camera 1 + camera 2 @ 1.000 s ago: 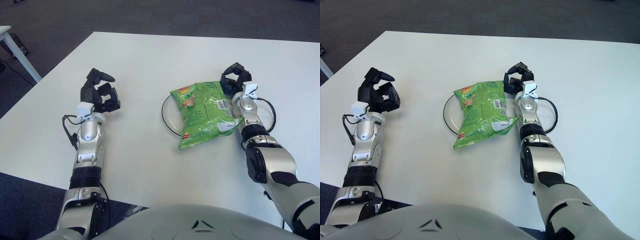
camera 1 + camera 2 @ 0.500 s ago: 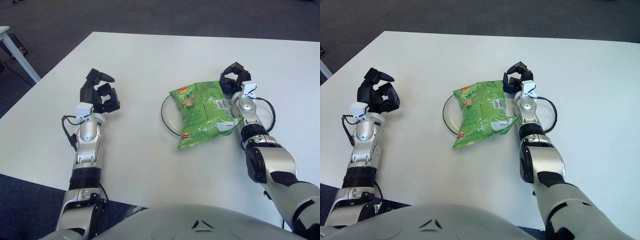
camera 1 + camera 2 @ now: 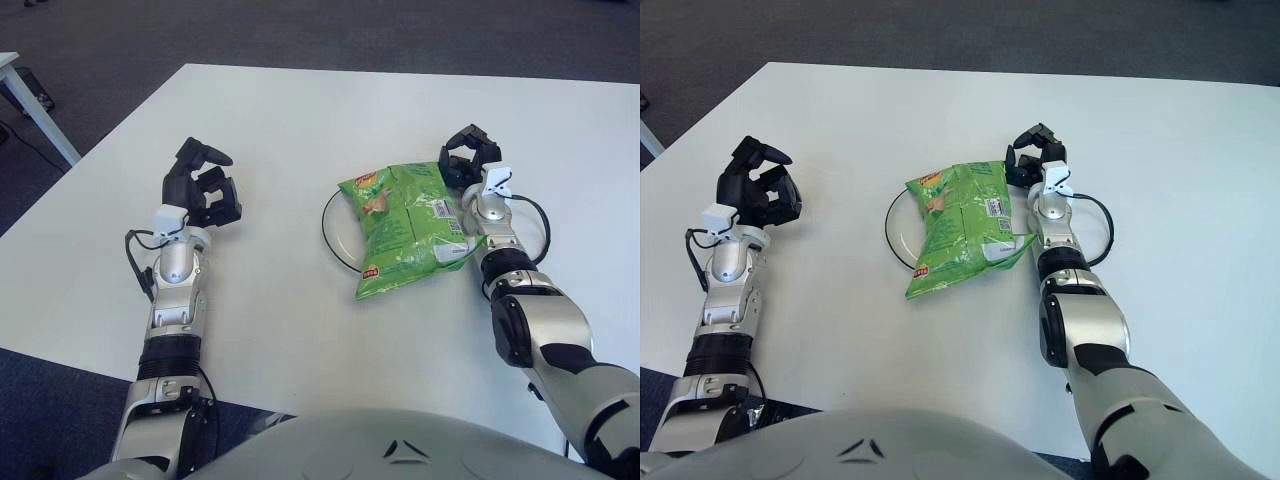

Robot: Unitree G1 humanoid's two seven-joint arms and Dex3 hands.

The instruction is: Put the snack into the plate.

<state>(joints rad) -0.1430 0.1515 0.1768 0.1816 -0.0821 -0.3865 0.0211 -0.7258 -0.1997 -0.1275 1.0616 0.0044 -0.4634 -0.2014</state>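
Almost nothing had moved since the earlier frames: the left hand (image 3: 201, 186) had drifted very slightly, and the snack bag (image 3: 408, 226) and right hand (image 3: 470, 160) sat where they were.

Left eye view showed a white table leg (image 3: 38, 105) on the grey floor at far left; the right eye view cut nearly all of it off. Otherwise both views matched.

Snack bag was bright green, crinkled, with a chip graphic near its top end and a white label patch on its right side. It lay flat across the plate (image 3: 334, 237), covering most of it; only the plate's dark rim showed on the left, and the bag's lower corner hung past the rim onto the white table (image 3: 300, 110).

Right hand was just beside the bag's upper right corner, fingers curled, holding nothing; contact with the bag couldn't be told. Left hand was well left of the plate, fingers curled, holding nothing.
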